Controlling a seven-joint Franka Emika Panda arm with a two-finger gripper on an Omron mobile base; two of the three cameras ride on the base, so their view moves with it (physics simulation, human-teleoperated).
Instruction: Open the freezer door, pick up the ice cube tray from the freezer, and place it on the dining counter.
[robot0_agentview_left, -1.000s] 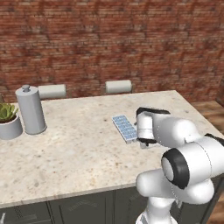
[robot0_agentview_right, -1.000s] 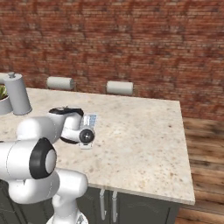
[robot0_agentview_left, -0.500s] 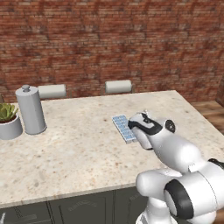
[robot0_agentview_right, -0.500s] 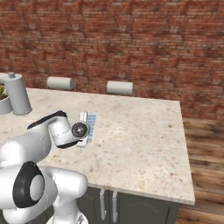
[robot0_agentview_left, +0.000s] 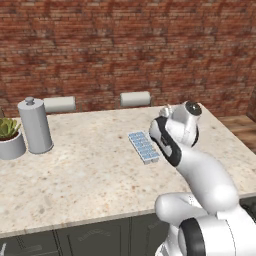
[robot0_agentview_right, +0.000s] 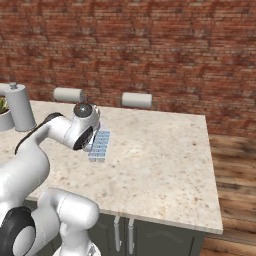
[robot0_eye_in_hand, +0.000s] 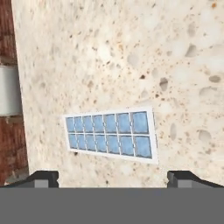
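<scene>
A flat, rectangular light-blue ice cube tray, gridded in two rows of square cells with a pale rim, lies on the speckled beige stone counter. The gripper hangs directly above it, released, its two dark fingertips spread wide apart and clear of the tray.
</scene>
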